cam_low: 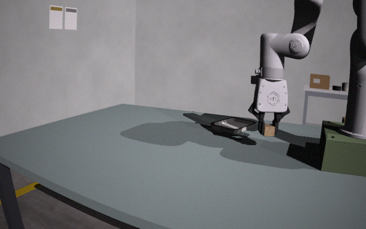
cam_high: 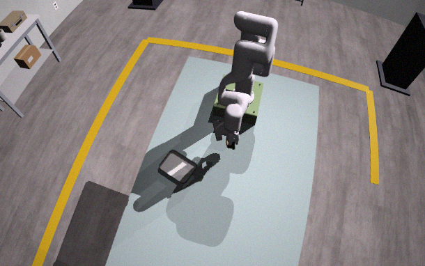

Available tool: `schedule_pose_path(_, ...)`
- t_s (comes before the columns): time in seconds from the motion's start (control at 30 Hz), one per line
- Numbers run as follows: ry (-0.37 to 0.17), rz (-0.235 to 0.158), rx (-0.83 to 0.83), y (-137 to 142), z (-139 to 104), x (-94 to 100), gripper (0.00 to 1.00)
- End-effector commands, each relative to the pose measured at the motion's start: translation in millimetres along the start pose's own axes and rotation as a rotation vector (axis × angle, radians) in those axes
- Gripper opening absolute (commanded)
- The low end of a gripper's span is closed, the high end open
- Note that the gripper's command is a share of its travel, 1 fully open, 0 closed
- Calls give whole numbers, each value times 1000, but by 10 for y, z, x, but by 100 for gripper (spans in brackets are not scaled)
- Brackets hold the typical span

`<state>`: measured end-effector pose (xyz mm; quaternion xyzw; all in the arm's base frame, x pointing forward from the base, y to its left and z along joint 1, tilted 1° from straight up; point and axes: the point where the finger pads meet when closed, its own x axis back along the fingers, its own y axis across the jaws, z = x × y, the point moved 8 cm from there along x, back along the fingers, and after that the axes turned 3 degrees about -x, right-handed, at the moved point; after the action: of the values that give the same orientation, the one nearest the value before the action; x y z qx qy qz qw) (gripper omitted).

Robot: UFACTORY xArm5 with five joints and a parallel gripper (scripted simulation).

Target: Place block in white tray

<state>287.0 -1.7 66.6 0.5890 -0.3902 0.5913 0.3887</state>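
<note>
A small tan wooden block [cam_low: 269, 130] is held above the table top between the dark fingers of my gripper [cam_low: 269, 127]. The gripper points straight down and is shut on the block. In the overhead view the gripper [cam_high: 230, 142] is just in front of the arm's green base, and only a sliver of the block [cam_high: 228, 142] shows under it. The white tray [cam_high: 178, 166] lies on the table to the left and nearer the camera, apart from the gripper. In the side view the tray [cam_low: 233, 124] is just left of the gripper and looks empty.
The arm's green base block [cam_low: 342, 148] stands close to the right of the gripper. A dark grey box [cam_high: 92, 223] stands at the table's near left corner. A side table with cardboard boxes [cam_high: 27, 56] is far off to the left.
</note>
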Motion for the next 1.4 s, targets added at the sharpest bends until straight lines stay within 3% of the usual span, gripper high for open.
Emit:
schedule_pose_path(0.0, 1, 3, 0, -9, 4, 10, 0)
schedule_pose_path(0.43, 1, 3, 0, -20, 36, 11, 0)
schedule_pose_path(0.5, 2, 3, 0, -78, 222, 13, 0)
schedule_pose_path(0.6, 3, 2, 0, -222, 789, 17, 0)
schedule_pose_path(0.93, 5, 2, 0, -490, 1924, 88, 0)
schedule_pose_path(1.0, 5, 2, 0, -490, 1924, 88, 0)
schedule_pose_path(1.03, 5, 2, 0, -579, 2259, 84, 0)
schedule_pose_path(1.2, 5, 2, 0, -727, 2712, 37, 0)
schedule_pose_path(1.37, 5, 2, 0, -744, 2753, 29, 0)
